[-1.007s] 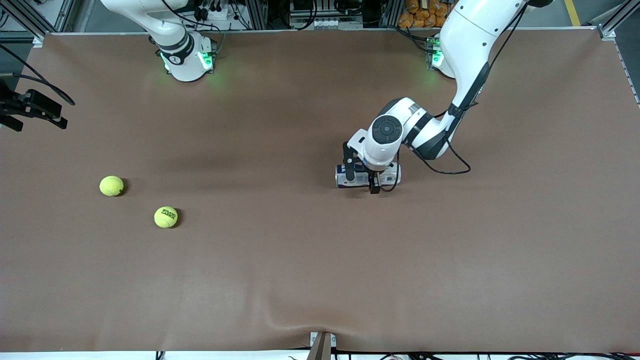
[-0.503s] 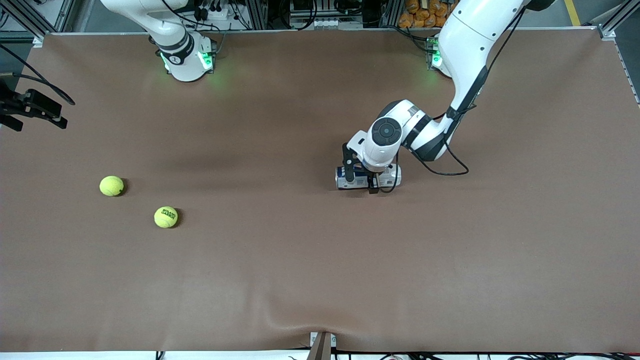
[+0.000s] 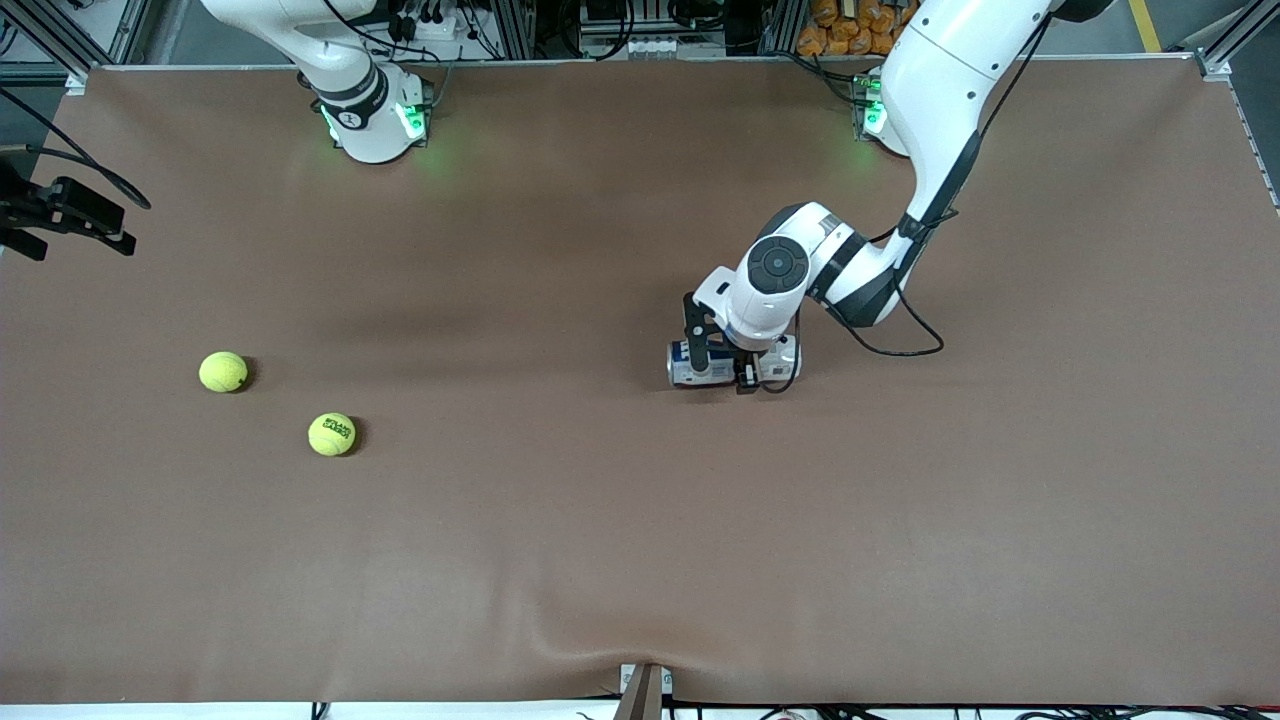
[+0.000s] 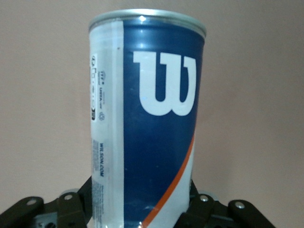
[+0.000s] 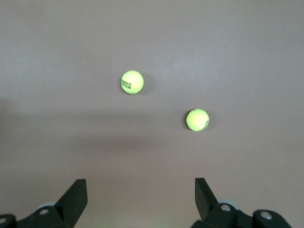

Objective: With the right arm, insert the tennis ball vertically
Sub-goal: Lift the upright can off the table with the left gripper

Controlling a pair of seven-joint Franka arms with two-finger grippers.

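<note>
**Can gripped, balls waiting**

The left claw [image 3: 728, 368] is down on the table [image 3: 640, 520], pinching the blue-and-white ball can [image 3: 730, 362], which lies on its side near the table's middle, toward the left arm's end. That grip looks meant to stand the can upright so a ball can drop in from above. Over at the right arm's end, two tennis balls sit apart: one [image 3: 222, 371] farther from the front camera, one [image 3: 331, 434] nearer, printed lettering showing. The right claw [image 5: 142, 202] hangs high above them, fingers spread wide and empty, the arm waiting. The table wears a brown mat, slightly rippled at its near edge; metal framing and cables line the room at the arms' bases.
</note>
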